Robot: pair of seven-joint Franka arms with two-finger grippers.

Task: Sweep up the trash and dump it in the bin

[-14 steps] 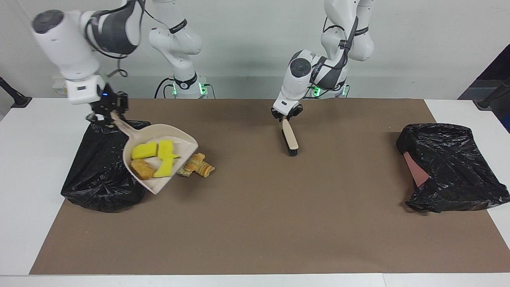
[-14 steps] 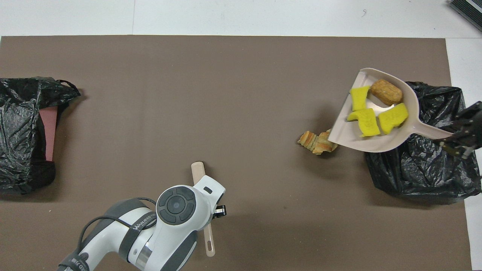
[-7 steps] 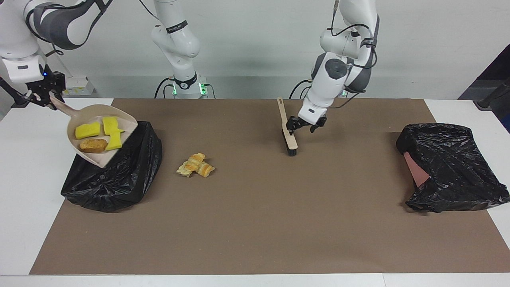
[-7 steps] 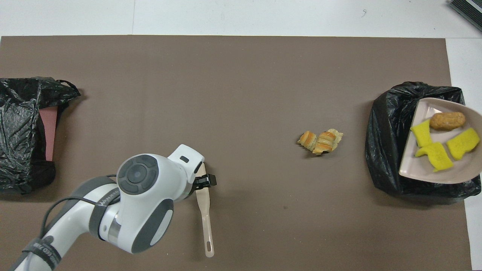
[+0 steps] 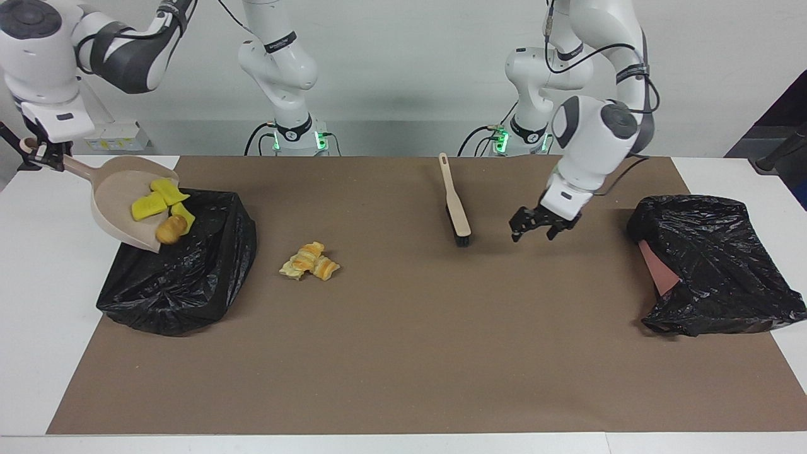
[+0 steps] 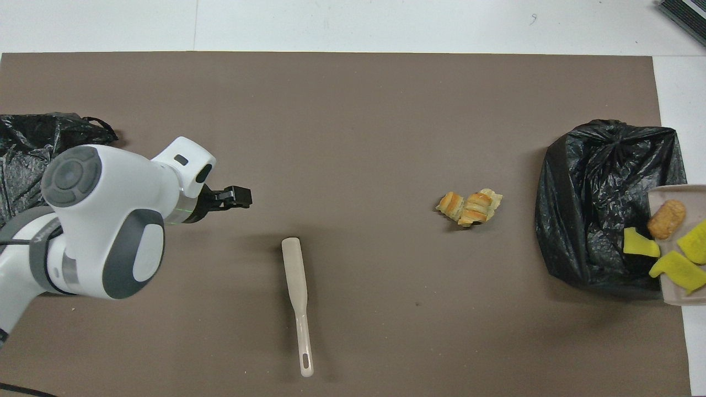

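Two Franka arms worked at a white table [image 5: 38, 302] covered by a brown mat [image 5: 403, 353]. The right gripper [image 5: 39, 153] had its fingers clamped on the handle of a beige plastic dustpan [image 5: 116, 195], raised and tilted over a bin lined with a crumpled black bag [image 5: 183, 277] at the right arm's end of the table, presumably so the load would slide out. In the pan lay part of the trash: three bright yellow sponge bits [image 5: 151, 203] and an orange-brown lump [image 5: 169, 230], gathered at the pan's lower lip and looking about to drop. The bag's inside showed nothing but black folds from overhead.

The rest of the trash, pale golden pastry chunks [image 5: 310, 262], sat on the mat beside that bin, unswept.

The left gripper [image 5: 536, 225], fingers apart and empty, hung over bare mat. Just beside it a beige brush with black bristles [image 5: 456, 203] lay flat on the mat, free of any grip. A second black-bagged bin [image 5: 712, 265] with a pink panel showing sat at the left arm's end of the table; its contents could not be seen.
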